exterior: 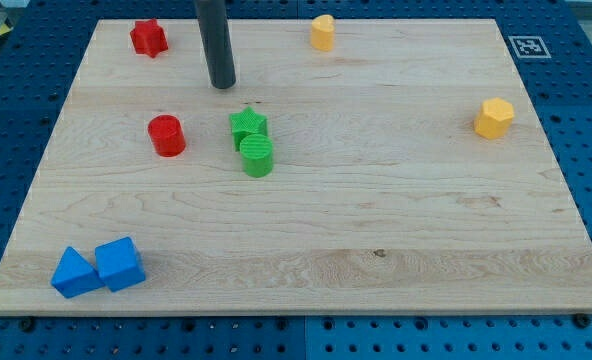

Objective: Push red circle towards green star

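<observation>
The red circle stands on the wooden board at the view's left of centre. The green star lies to its right, a short gap apart, touching a green circle just below it. My tip is at the end of the dark rod that comes down from the view's top. It rests above and between the red circle and the green star, touching neither.
A red star lies at the top left. A yellow block sits at the top centre and a yellow hexagon at the right. Two blue blocks sit at the bottom left. The board's edge runs along the bottom.
</observation>
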Controlling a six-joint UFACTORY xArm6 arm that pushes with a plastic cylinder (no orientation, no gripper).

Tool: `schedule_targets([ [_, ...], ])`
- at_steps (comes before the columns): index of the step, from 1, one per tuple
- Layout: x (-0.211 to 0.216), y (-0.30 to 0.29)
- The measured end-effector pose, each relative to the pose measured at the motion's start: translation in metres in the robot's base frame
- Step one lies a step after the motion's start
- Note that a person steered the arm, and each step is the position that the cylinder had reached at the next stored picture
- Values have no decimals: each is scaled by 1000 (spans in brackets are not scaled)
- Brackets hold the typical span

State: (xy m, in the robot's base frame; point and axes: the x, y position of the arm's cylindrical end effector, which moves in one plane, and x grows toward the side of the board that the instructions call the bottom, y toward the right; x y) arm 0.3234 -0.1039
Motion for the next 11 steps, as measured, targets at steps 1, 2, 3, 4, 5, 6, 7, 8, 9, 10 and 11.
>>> schedule_targets([
  [1, 0, -16],
  [2, 8, -22],
  [3, 10, -63],
  [4, 8, -83],
  [5, 8, -105],
  [6, 27, -115],
  [7, 56, -117],
  [8, 85, -115],
  [9, 108, -90],
  [10, 108, -56],
  [11, 87, -25],
])
